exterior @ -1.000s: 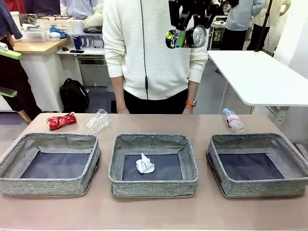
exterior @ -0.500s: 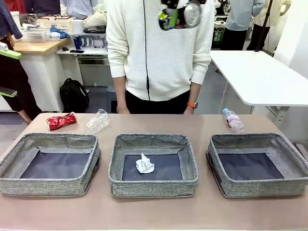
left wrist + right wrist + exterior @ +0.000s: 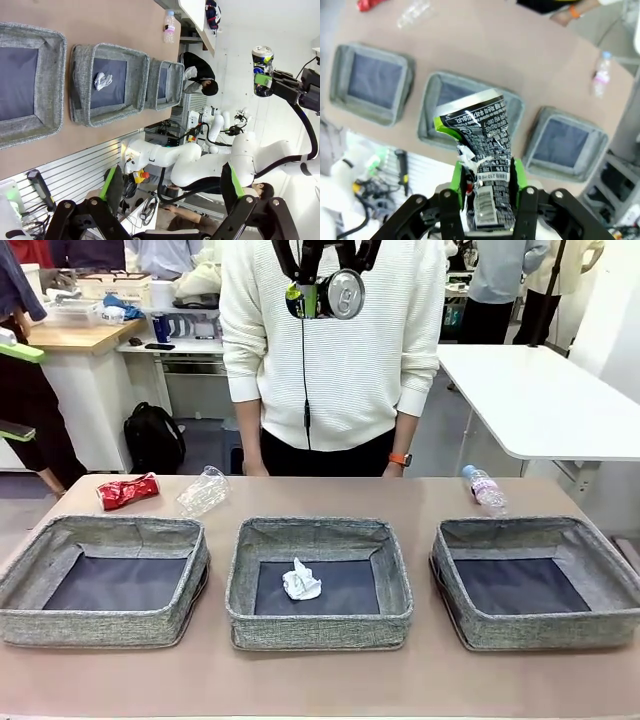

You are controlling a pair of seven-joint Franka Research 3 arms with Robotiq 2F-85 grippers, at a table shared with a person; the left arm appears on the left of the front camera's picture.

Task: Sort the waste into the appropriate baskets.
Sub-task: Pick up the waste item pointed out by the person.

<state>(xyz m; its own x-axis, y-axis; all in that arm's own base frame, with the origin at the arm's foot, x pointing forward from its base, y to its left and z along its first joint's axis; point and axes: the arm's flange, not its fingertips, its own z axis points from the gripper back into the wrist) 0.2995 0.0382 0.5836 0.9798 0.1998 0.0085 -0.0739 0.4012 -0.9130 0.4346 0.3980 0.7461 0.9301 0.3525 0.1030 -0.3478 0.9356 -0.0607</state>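
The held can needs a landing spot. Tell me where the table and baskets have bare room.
The left basket and right basket are bare inside. Open table runs between the plastic container and the bottle. Crowded: the far-left corner with the red can; the middle basket holds a paper ball.

The brown surface carries a left basket, middle basket and right basket in a row. Behind them lie a red can, a container and a bottle.
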